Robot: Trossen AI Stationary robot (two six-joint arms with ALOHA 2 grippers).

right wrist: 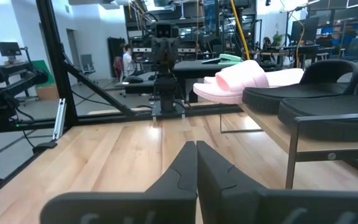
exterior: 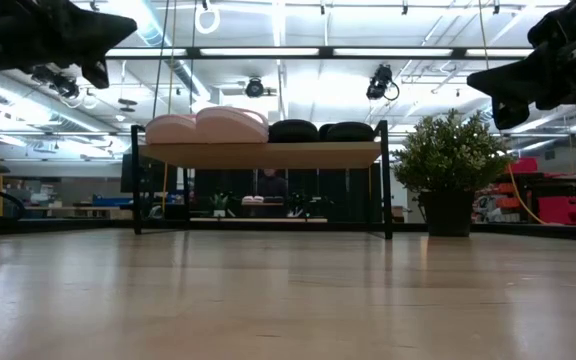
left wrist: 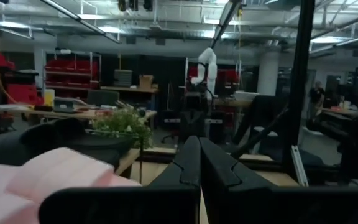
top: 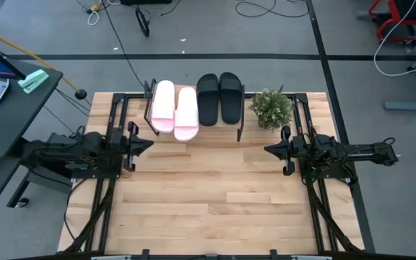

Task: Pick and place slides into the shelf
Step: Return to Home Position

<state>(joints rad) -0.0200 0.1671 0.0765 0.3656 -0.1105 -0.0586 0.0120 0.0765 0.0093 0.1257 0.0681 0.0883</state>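
Note:
The pale pink pair of slides (top: 174, 109) and the black pair (top: 219, 98) lie side by side on the plank top of the low shelf (exterior: 261, 155) at the table's far edge. In the low view the pink slides (exterior: 206, 126) and black slides (exterior: 321, 131) rest flat on their soles on the shelf. My left gripper (top: 148, 144) hovers shut over the table's left side, short of the shelf. My right gripper (top: 268, 149) hovers shut over the right side, near the plant. The wrist views show the left fingers (left wrist: 199, 163) and the right fingers (right wrist: 195, 167) closed together and holding nothing.
A small potted plant (top: 271, 108) stands on the table right of the shelf, close to my right gripper. The wooden tabletop (top: 215, 195) stretches bare between the arms and toward the near edge. Black frame rails (top: 110, 155) run along both sides.

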